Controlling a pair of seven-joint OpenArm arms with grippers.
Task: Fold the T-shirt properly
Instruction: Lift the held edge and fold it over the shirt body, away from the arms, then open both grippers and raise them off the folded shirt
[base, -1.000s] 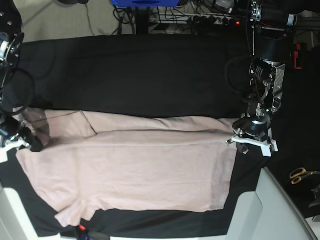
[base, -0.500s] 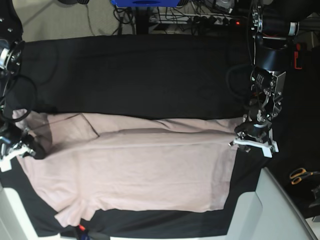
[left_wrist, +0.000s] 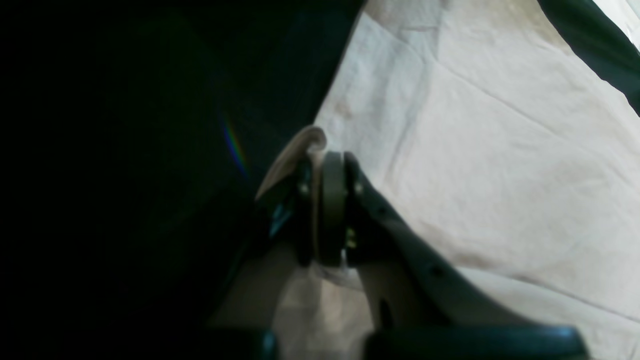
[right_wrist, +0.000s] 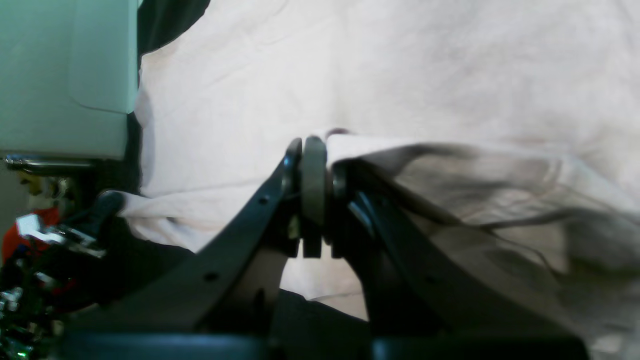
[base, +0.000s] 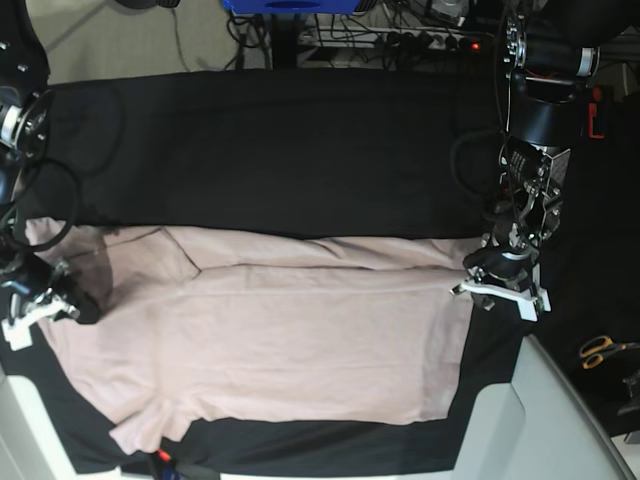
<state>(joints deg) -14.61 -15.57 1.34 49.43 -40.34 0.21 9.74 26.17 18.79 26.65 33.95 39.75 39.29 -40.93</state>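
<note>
The pale pink T-shirt (base: 290, 340) lies spread on the black tablecloth (base: 300, 150), with its far long edge folded over toward the front. My left gripper (base: 492, 285), at the shirt's right end, is shut on a pinched fold of fabric. The left wrist view shows its jaws (left_wrist: 322, 165) closed on the shirt (left_wrist: 500, 150). My right gripper (base: 55, 300), at the shirt's left end, is shut on the shirt's edge. The right wrist view shows its jaws (right_wrist: 312, 150) closed on the cloth (right_wrist: 400, 75), held slightly off the table.
Orange-handled scissors (base: 600, 350) lie at the right. A pale grey panel (base: 560, 420) borders the table's front right corner, and another shows in the right wrist view (right_wrist: 65, 75). Cables (base: 400, 40) run along the back.
My right gripper has moved slightly toward the front, keeping hold of the shirt's left edge, and the cloth there has spread out. My left gripper has barely moved.
</note>
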